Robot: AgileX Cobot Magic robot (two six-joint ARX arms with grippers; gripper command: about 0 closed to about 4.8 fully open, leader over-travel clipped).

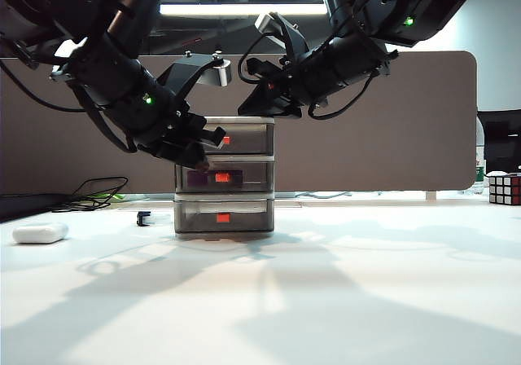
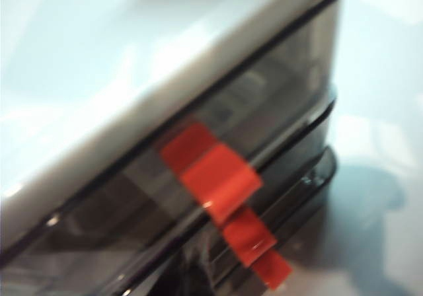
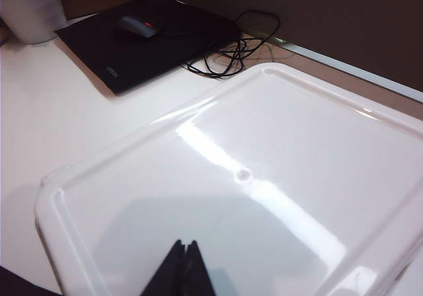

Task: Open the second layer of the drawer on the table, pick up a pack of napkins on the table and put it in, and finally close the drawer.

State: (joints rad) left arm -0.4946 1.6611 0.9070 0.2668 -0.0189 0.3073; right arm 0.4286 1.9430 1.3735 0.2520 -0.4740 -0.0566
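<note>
**Exterior view: both pincers crowd the drawer unit**

Exterior view gives us the drawer (image 1: 225, 175) standing far back on the white worktop (image 1: 269, 300), three smoky tiers stacked. And the left pincer (image 1: 198, 158) sits right at the left front of the second layer (image 1: 225, 177), fingers pressed together with nothing between them. A purple shape shows through that middle front, just left of its red-orange handle (image 1: 222, 178); what it is cannot be told from here. Over to the right pincer (image 1: 248, 108), hovering just above the unit's top, and its wrist view shows the two dark fingertips (image 3: 182, 269) pinched together over the glossy white lid (image 3: 264, 177). Left wrist view is blurred but close, filled with the stacked red-orange handles (image 2: 218, 177). Off left lies a small white rounded case (image 1: 40, 233), and a Rubik's cube (image 1: 504, 189) sits far right.
</note>
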